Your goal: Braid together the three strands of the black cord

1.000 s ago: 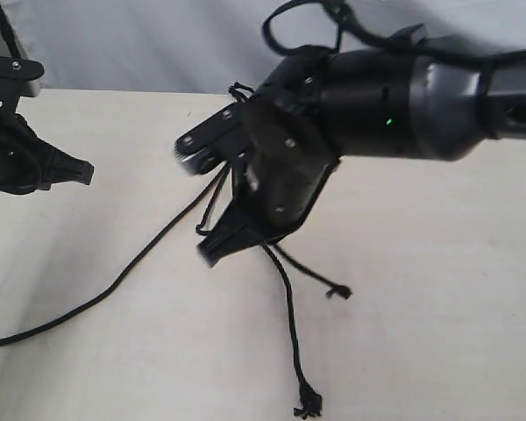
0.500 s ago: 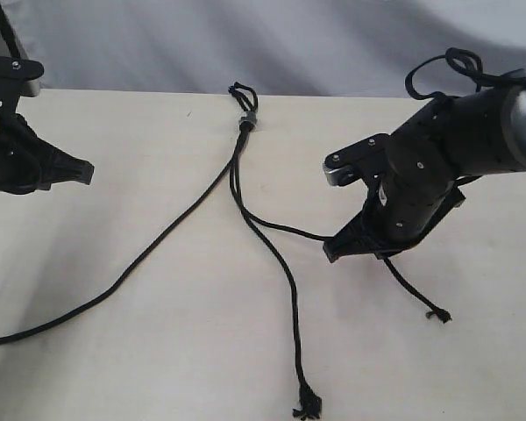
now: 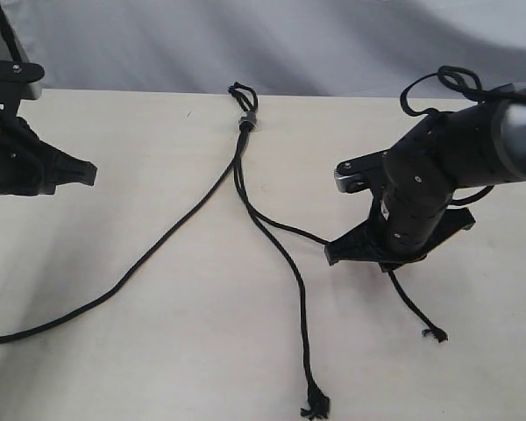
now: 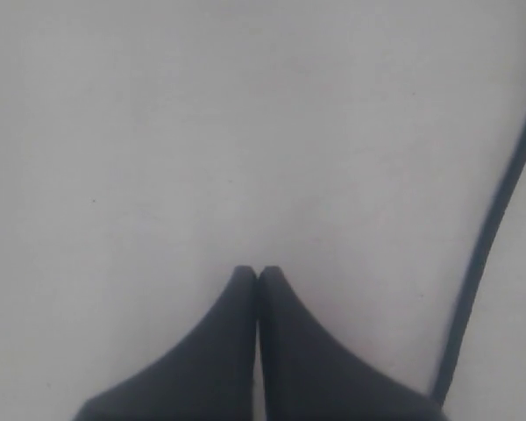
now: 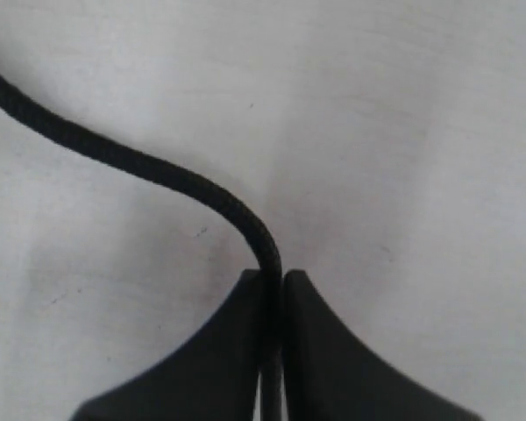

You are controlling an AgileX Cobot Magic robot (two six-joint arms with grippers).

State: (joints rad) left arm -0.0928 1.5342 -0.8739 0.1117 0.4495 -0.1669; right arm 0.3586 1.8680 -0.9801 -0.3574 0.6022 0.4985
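The black cord lies on the pale table, its short loop [image 3: 240,91] and grey clip [image 3: 246,121] at the far middle. The left strand [image 3: 149,254] runs down-left off the picture's edge. The middle strand [image 3: 294,281] ends in a frayed tip [image 3: 315,408] near the front. My right gripper [image 3: 332,253] is shut on the right strand [image 3: 289,229], whose tail [image 3: 412,311] trails behind it; in the right wrist view that strand [image 5: 158,171] enters between the fingers of the gripper [image 5: 273,276]. My left gripper [image 3: 89,173] [image 4: 258,272] is shut on nothing at the far left, with a strand [image 4: 491,237] lying beside it.
A grey cloth backdrop [image 3: 158,44] hangs behind the table's far edge. A smooth black robot cable [image 3: 438,83] loops above the right arm. Bare tabletop [image 3: 158,368] spreads between the left and middle strands.
The right arm has swung from over the middle of the cord out to the right, drawing the right strand with it. The middle strand's tip shifted slightly right. The left arm has hardly moved.
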